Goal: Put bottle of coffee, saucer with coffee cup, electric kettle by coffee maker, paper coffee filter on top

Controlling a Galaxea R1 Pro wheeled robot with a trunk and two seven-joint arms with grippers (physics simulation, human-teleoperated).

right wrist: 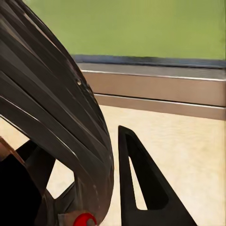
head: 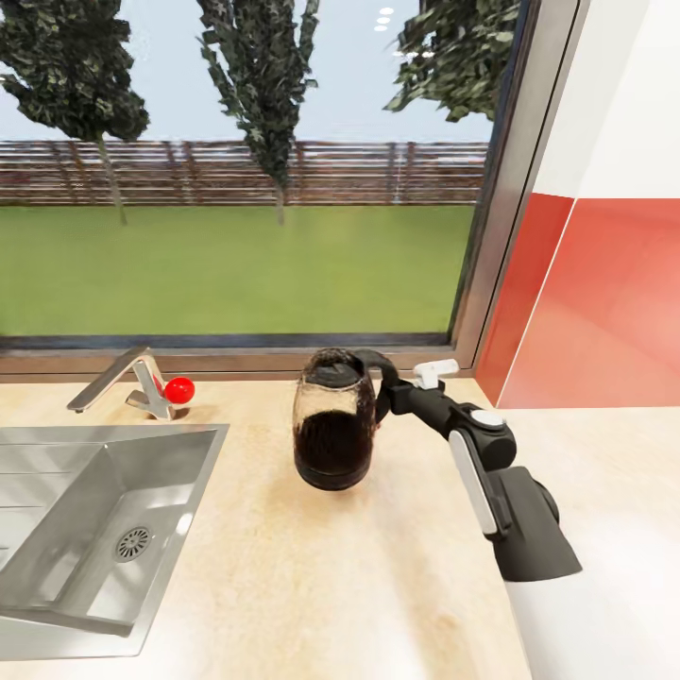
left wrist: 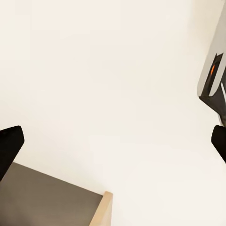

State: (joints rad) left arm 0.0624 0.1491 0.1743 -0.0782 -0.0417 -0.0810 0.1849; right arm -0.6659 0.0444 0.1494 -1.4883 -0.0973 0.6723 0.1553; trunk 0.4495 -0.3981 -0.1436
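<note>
Held mid-frame just above the beige countertop (head: 283,567), electric kettle (head: 332,425) has the right claw (head: 385,392) clamped on its handle; sink (head: 57,529) lower left, window (head: 236,170) above. Left claw (left wrist: 113,141) gapes empty.

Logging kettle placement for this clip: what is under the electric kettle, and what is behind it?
The electric kettle is held above the countertop; its base touches nothing. Behind it run the window sill and window with lawn beyond. The right gripper is at its handle.
</note>
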